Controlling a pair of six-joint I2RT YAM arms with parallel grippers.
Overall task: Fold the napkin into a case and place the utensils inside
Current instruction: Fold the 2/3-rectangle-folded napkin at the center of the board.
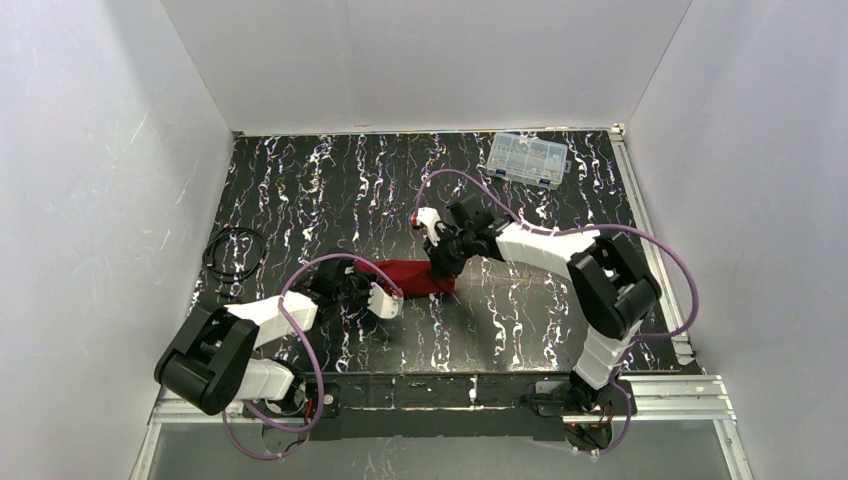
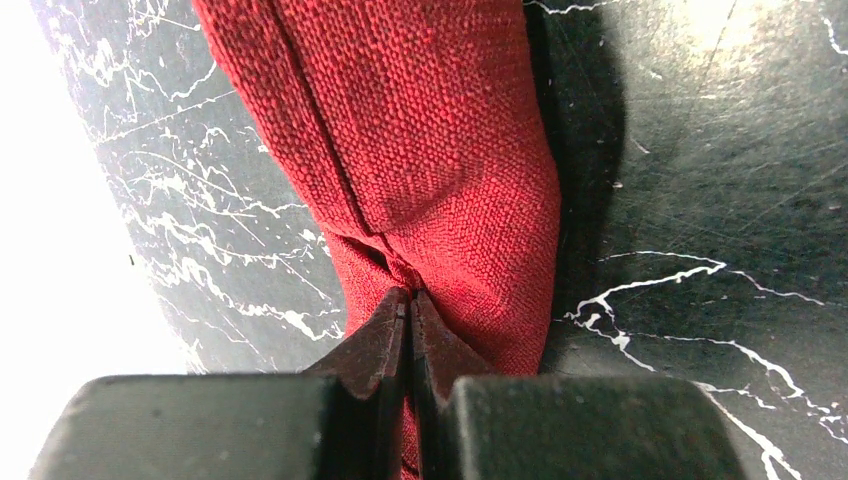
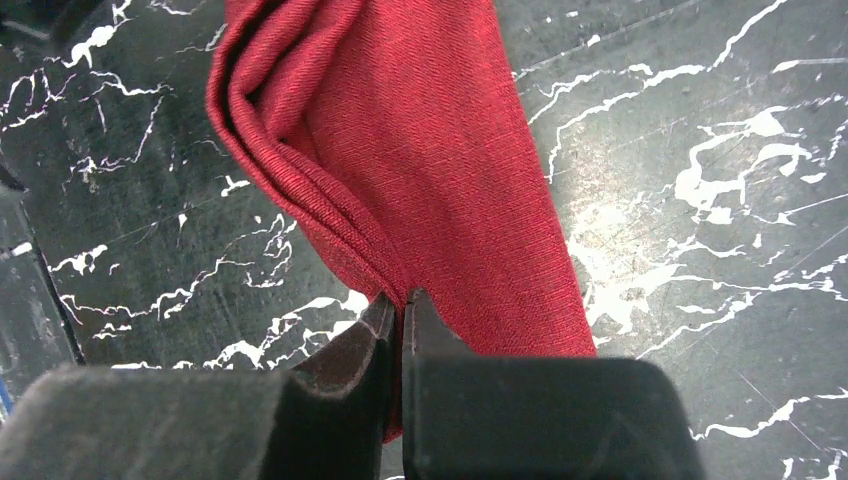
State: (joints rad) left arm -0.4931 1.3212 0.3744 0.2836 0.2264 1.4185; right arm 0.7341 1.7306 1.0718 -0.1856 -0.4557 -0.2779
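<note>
**Red napkin (image 1: 415,276) clamped at its two ends**

Red cloth lies near the middle of the black table (image 1: 520,325), which has white marble-like veins. The napkin is folded into a narrow oblong with several layers, and it rests flat on the surface, with its long side running from left to right in the top view.

The left gripper (image 1: 385,297) is at the left end of the oblong. In the left wrist view its two dark fingertips (image 2: 385,335) are pressed together and a pinch of red fabric sits between them. The cloth is gathered into small wrinkles at this place. From there the napkin stretches away from the camera, and a folded edge runs along its length.

The right gripper (image 1: 441,270) comes down on the right end of the oblong. In the right wrist view its fingertips (image 3: 420,315) are also closed, and they bite on the edge of the cloth where the stacked layers meet. On the left side of that view the folded layers open a little, like a mouth of a pouch.

Both arms reach inward from their bases, so the two grippers are near each other with the napkin between them.

A clear plastic compartment box (image 1: 527,158) stands at the far edge of the table, well apart from the napkin. A coil of black cable (image 1: 235,253) lies at the left side.
</note>
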